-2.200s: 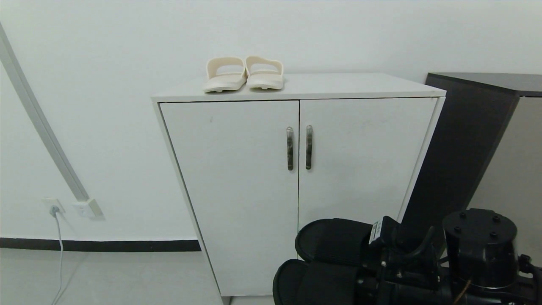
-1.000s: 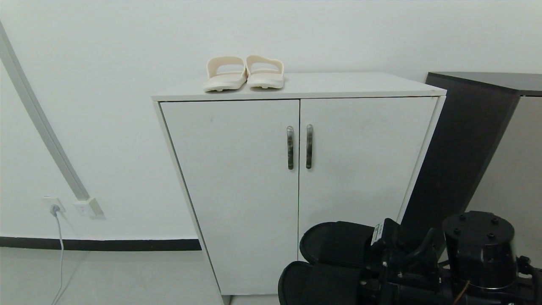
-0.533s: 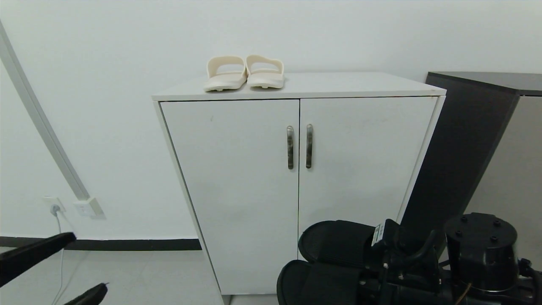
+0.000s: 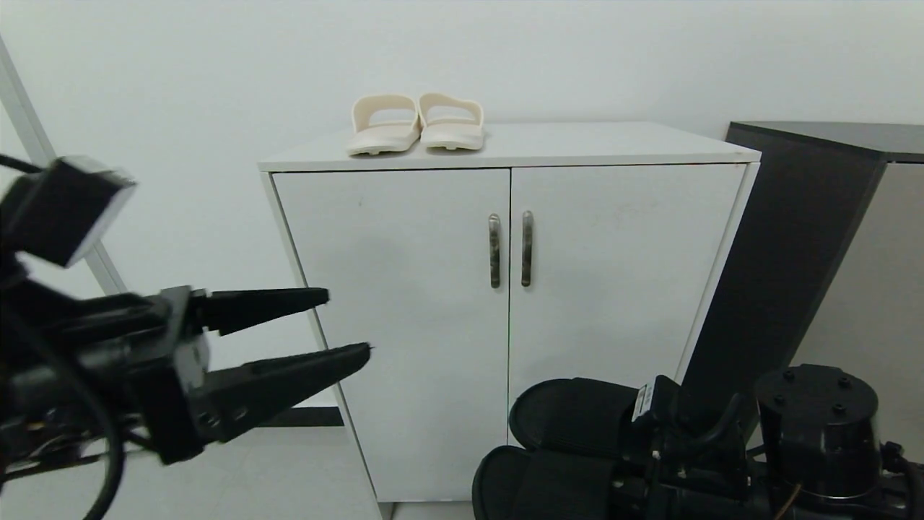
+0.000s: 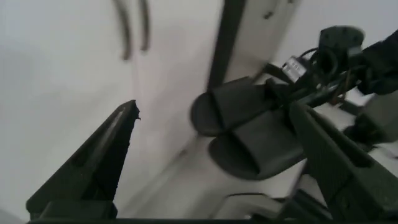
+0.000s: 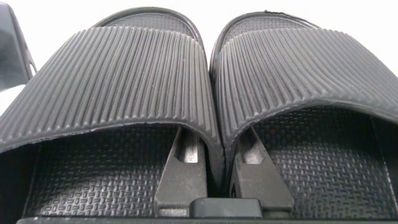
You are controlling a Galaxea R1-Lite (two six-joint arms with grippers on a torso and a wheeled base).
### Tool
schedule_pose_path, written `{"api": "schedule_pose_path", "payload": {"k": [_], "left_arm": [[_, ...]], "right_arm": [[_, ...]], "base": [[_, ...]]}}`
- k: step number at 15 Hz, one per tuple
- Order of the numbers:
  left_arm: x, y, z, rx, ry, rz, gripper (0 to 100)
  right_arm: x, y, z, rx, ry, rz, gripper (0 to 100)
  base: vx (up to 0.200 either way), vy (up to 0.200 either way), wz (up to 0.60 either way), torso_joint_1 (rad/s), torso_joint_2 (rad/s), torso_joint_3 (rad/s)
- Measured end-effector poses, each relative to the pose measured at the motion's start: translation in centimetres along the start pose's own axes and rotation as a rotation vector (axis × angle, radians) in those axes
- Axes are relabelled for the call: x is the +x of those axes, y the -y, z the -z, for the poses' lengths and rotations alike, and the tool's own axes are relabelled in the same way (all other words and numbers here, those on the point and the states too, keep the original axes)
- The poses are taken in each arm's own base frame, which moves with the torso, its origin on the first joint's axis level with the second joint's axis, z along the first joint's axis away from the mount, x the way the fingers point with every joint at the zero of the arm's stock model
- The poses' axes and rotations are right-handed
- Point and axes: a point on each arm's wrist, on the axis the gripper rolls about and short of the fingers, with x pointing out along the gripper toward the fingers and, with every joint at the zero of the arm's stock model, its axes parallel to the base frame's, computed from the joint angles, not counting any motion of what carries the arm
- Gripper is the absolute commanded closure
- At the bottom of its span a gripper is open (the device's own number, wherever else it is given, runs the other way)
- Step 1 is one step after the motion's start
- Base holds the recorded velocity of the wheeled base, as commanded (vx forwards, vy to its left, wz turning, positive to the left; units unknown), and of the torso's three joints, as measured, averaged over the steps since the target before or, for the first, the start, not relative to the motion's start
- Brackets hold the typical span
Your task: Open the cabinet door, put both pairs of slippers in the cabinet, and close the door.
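Observation:
The white cabinet (image 4: 404, 303) stands with both doors closed; its two metal handles (image 4: 510, 250) meet at the middle seam. A beige pair of slippers (image 4: 415, 124) rests on its top, toward the left. My left gripper (image 4: 346, 321) hangs open in front of the left door's outer edge, pointing at the cabinet. In the left wrist view its fingers (image 5: 106, 162) are spread wide, with the handles (image 5: 134, 28) beyond. My right gripper (image 6: 217, 177) is shut on the black pair of slippers (image 4: 567, 433), low before the right door, pinching their inner sides under the straps (image 6: 124, 74).
A dark cabinet (image 4: 794, 238) stands close against the white one's right side. A grey conduit (image 4: 18, 108) slants down the wall on the left, and a black baseboard (image 4: 303, 417) runs along the floor. Open floor lies left of the cabinet.
My left arm has risen into view from the lower left and stretched toward the cabinet with its gripper open. The right arm and the black slippers have hardly moved.

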Motion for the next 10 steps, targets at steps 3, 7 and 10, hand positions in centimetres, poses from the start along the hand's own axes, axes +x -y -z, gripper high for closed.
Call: {"api": "schedule_pose_path", "payload": {"k": [3, 7, 10], "left_arm": [[4.9, -0.1, -1.8, -0.025, 0.023, 0.117, 0], [11.0, -0.6, -2.6, -0.095, 0.059, 0.2, 0], [15.1, -0.8, -3.5, -0.196, 0.078, 0.227, 0]], "right_arm": [[0.0, 0.0, 0.0, 0.0, 0.0, 0.001, 100], [0.0, 0.0, 0.0, 0.0, 0.0, 0.001, 100], [0.0, 0.1, 0.0, 0.0, -0.002, 0.007, 100]], "base": [[0.0, 0.0, 0.0, 0.0, 0.0, 0.0], [0.0, 0.0, 0.0, 0.0, 0.0, 0.0], [0.0, 0.0, 0.0, 0.0, 0.0, 0.0]]}}
